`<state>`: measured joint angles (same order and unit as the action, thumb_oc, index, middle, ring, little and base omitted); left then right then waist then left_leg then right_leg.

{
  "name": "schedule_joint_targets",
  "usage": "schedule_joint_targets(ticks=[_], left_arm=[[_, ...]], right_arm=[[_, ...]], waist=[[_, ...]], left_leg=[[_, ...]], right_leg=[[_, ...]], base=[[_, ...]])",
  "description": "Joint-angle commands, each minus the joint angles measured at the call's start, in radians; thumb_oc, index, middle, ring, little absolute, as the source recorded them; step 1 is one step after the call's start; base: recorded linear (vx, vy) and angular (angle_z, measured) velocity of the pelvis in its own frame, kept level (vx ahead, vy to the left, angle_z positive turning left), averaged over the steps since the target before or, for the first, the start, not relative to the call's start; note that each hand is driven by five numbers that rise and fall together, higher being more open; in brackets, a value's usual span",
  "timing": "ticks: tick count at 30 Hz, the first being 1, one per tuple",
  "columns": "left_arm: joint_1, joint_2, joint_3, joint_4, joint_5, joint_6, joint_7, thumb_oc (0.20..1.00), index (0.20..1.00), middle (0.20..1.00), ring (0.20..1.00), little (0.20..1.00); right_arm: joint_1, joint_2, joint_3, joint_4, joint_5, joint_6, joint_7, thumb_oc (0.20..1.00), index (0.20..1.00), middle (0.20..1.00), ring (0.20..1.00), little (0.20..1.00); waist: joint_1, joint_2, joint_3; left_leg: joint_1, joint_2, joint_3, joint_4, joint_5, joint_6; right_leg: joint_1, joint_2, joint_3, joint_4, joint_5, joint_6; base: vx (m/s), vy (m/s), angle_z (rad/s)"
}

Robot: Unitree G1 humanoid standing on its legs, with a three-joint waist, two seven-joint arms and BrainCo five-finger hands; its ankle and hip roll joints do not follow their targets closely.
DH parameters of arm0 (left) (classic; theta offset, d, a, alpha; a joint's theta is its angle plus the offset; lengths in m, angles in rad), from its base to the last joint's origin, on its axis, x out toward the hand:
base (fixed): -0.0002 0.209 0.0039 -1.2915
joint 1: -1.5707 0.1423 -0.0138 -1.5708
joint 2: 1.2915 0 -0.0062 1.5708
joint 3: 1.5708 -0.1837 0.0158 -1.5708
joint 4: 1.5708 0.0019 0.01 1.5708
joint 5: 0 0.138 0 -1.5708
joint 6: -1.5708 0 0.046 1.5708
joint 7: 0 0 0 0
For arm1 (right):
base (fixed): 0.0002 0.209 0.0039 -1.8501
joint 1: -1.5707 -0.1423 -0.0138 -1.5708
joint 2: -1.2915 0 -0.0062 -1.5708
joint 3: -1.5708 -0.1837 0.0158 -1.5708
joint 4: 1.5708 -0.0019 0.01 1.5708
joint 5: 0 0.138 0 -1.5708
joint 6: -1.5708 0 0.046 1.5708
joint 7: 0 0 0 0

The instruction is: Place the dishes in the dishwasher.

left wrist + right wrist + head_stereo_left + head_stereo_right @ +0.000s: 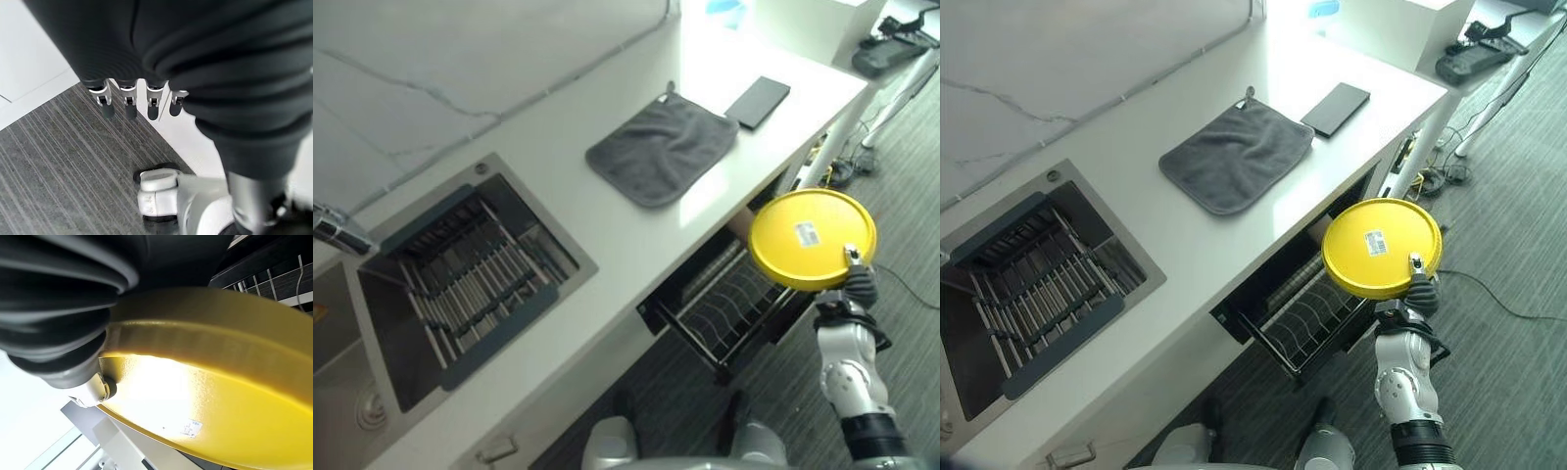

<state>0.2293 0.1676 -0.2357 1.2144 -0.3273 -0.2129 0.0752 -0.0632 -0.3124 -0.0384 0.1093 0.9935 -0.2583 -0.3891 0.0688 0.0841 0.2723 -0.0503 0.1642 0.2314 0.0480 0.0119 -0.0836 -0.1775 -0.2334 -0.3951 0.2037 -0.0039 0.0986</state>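
My right hand is shut on the rim of a round yellow plate that carries a small white sticker. The plate hangs tilted, its underside towards me, above the front right part of the pulled-out dishwasher drawer with its wire rack, under the counter's edge. Up close in the right wrist view the yellow plate lies right against the dark cover, the rack's wires showing past it. My left hand hangs over the grey carpet with straight fingers and holds nothing.
On the white counter lie a grey cloth and a flat black slab. A sink with a dark slatted rack is sunk in at the left, a tap beside it. Carpet floor lies right of the drawer.
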Motion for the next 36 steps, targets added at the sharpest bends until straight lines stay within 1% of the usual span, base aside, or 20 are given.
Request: schedule_joint_targets(ticks=[1, 2, 3, 6, 7, 8, 9, 12, 14, 16, 18, 21, 26, 29, 32, 36], left_arm=[[-0.021, 0.047, 0.006, -0.027, -0.005, 0.008, 0.019, 1.0, 1.0, 1.0, 1.0, 1.0], [-0.023, 0.047, 0.001, -0.033, 0.006, 0.0, 0.025, 1.0, 1.0, 1.0, 1.0, 1.0], [-0.024, 0.047, -0.009, -0.043, -0.02, -0.025, 0.039, 1.0, 1.0, 1.0, 1.0, 1.0], [-0.052, 0.051, 0.001, -0.064, -0.063, -0.031, 0.04, 1.0, 1.0, 1.0, 1.0, 1.0], [-0.067, 0.052, 0.003, -0.075, -0.089, -0.042, 0.04, 1.0, 1.0, 1.0, 1.0, 1.0], [-0.074, 0.052, 0.006, -0.084, -0.092, -0.041, 0.041, 1.0, 1.0, 1.0, 1.0, 1.0], [-0.095, 0.053, 0.006, -0.107, -0.09, -0.059, 0.042, 1.0, 1.0, 1.0, 1.0, 1.0], [-0.12, 0.058, 0.001, -0.14, -0.091, -0.083, 0.041, 1.0, 1.0, 1.0, 1.0, 1.0], [-0.166, 0.068, -0.022, -0.182, -0.082, -0.078, 0.045, 1.0, 1.0, 1.0, 1.0, 1.0], [-0.196, 0.072, -0.05, -0.208, -0.07, -0.09, 0.061, 1.0, 1.0, 1.0, 1.0, 1.0], [-0.219, 0.078, -0.064, -0.225, -0.092, -0.084, 0.059, 1.0, 1.0, 1.0, 1.0, 1.0], [-0.258, 0.084, -0.089, -0.241, -0.064, -0.094, 0.064, 1.0, 1.0, 1.0, 1.0, 1.0], [-0.299, 0.097, -0.15, -0.288, -0.023, -0.108, 0.012, 1.0, 1.0, 1.0, 1.0, 1.0], [-0.316, 0.109, -0.207, -0.334, 0.041, -0.109, -0.021, 1.0, 1.0, 1.0, 1.0, 1.0], [-0.339, 0.129, -0.268, -0.379, 0.065, -0.106, -0.017, 1.0, 1.0, 1.0, 1.0, 1.0], [-0.379, 0.147, -0.321, -0.417, 0.096, -0.097, -0.013, 1.0, 1.0, 1.0, 1.0, 1.0]], right_arm=[[-0.057, 0.017, 0.023, -0.118, -0.06, -0.057, 0.052, 0.2, 0.2, 0.2, 0.2, 0.2], [-0.06, 0.021, 0.032, -0.117, -0.065, -0.059, 0.052, 0.2, 0.2, 0.2, 0.2, 0.2], [-0.064, 0.027, 0.057, -0.11, -0.074, -0.06, 0.051, 0.2, 0.2, 0.2, 0.2, 0.2], [-0.076, 0.033, 0.099, -0.104, -0.091, -0.056, 0.038, 0.2, 0.2, 0.2, 0.2, 0.2], [-0.08, 0.035, 0.114, -0.098, -0.099, -0.052, 0.031, 0.2, 0.2, 0.2, 0.2, 0.2], [-0.083, 0.036, 0.119, -0.092, -0.102, -0.051, 0.031, 0.2, 0.2, 0.2, 0.2, 0.2], [-0.092, 0.041, 0.134, -0.078, -0.107, -0.042, 0.029, 0.2, 0.2, 0.2, 0.2, 0.2], [-0.102, 0.046, 0.15, -0.06, -0.11, -0.037, 0.028, 0.2, 0.2, 0.2, 0.2, 0.2], [-0.127, 0.051, 0.166, -0.035, -0.106, -0.036, 0.022, 0.2, 0.2, 0.2, 0.2, 0.2], [-0.148, 0.051, 0.174, -0.014, -0.104, -0.036, 0.024, 0.2, 0.2, 0.2, 0.2, 0.2], [-0.163, 0.053, 0.186, -0.01, -0.113, -0.029, 0.019, 0.2, 0.2, 0.2, 0.2, 0.2], [-0.202, 0.056, 0.203, 0.006, -0.126, -0.017, 0.013, 0.2, 0.2, 0.2, 0.2, 0.2], [-0.263, 0.045, 0.222, 0.029, -0.134, 0.0, -0.001, 0.2, 0.2, 0.2, 0.2, 0.2], [-0.303, 0.033, 0.218, 0.047, -0.137, 0.013, -0.008, 0.2, 0.2, 0.2, 0.2, 0.2], [-0.345, 0.021, 0.22, 0.063, -0.136, 0.024, -0.022, 0.2, 0.2, 0.2, 0.2, 0.2], [-0.399, 0.008, 0.227, 0.097, -0.145, 0.047, -0.032, 0.2, 0.2, 0.2, 0.2, 0.2]], waist=[[-0.008, -0.03, 0.055], [-0.008, -0.028, 0.061], [-0.007, -0.022, 0.073], [-0.011, -0.017, 0.084], [-0.013, -0.016, 0.087], [-0.013, -0.015, 0.088], [-0.014, -0.014, 0.092], [-0.013, -0.014, 0.095], [-0.012, -0.015, 0.101], [-0.009, -0.015, 0.108], [-0.009, -0.015, 0.115], [-0.008, -0.018, 0.127], [0.001, -0.018, 0.146], [0.007, -0.015, 0.156], [0.01, -0.013, 0.166], [0.014, -0.009, 0.179]], left_leg=[[-0.082, 0.0, -0.084, 0.007, 0.138, -0.021], [-0.085, -0.001, -0.086, 0.009, 0.14, -0.021], [-0.089, -0.005, -0.091, 0.01, 0.143, -0.02], [-0.095, -0.011, -0.092, 0.008, 0.142, -0.018], [-0.096, -0.014, -0.093, 0.007, 0.14, -0.017], [-0.096, -0.015, -0.093, 0.006, 0.14, -0.017], [-0.101, -0.016, -0.094, 0.006, 0.141, -0.016], [-0.107, -0.019, -0.096, 0.005, 0.139, -0.014], [-0.116, -0.022, -0.095, 0.0, 0.136, -0.01], [-0.125, -0.024, -0.096, -0.003, 0.136, -0.008], [-0.132, -0.025, -0.093, -0.002, 0.137, -0.007], [-0.143, -0.027, -0.087, 0.003, 0.135, -0.004], [-0.16, -0.033, -0.078, 0.009, 0.134, 0.003], [-0.165, -0.035, -0.069, 0.003, 0.137, 0.005], [-0.173, -0.037, -0.058, -0.006, 0.143, 0.008], [-0.182, -0.038, -0.048, -0.015, 0.15, 0.011]], right_leg=[[0.097, 0.036, 0.019, 0.041, -0.068, -0.054], [0.093, 0.036, 0.021, 0.044, -0.068, -0.055], [0.086, 0.035, 0.026, 0.05, -0.069, -0.056], [0.068, 0.032, 0.036, 0.066, -0.074, -0.056], [0.062, 0.032, 0.039, 0.073, -0.075, -0.056], [0.06, 0.033, 0.04, 0.075, -0.076, -0.057], [0.052, 0.035, 0.044, 0.084, -0.078, -0.058], [0.043, 0.035, 0.046, 0.092, -0.079, -0.059], [0.024, 0.036, 0.049, 0.104, -0.08, -0.059], [0.01, 0.038, 0.049, 0.112, -0.079, -0.059], [-0.002, 0.038, 0.05, 0.12, -0.079, -0.057], [-0.018, 0.039, 0.048, 0.132, -0.078, -0.057], [-0.035, 0.037, 0.045, 0.146, -0.075, -0.053], [-0.038, 0.033, 0.038, 0.149, -0.074, -0.051], [-0.047, 0.028, 0.029, 0.157, -0.074, -0.046], [-0.056, 0.022, 0.023, 0.167, -0.075, -0.044]], base=[[-0.09, -0.001, 0.0], [-0.08, 0.017, 0.01], [-0.04, 0.024, 0.0], [-0.03, 0.054, -0.03], [-0.01, 0.032, -0.03], [-0.01, 0.04, 0.0], [0.0, 0.0, 0.0], [-0.01, 0.005, 0.0], [-0.05, 0.012, 0.01], [-0.06, 0.005, -0.01], [-0.06, 0.019, 0.01], [-0.05, 0.01, 0.0], [-0.04, 0.007, 0.01], [-0.04, 0.003, 0.01], [-0.05, 0.0, 0.07], [-0.04, 0.006, 0.17]])
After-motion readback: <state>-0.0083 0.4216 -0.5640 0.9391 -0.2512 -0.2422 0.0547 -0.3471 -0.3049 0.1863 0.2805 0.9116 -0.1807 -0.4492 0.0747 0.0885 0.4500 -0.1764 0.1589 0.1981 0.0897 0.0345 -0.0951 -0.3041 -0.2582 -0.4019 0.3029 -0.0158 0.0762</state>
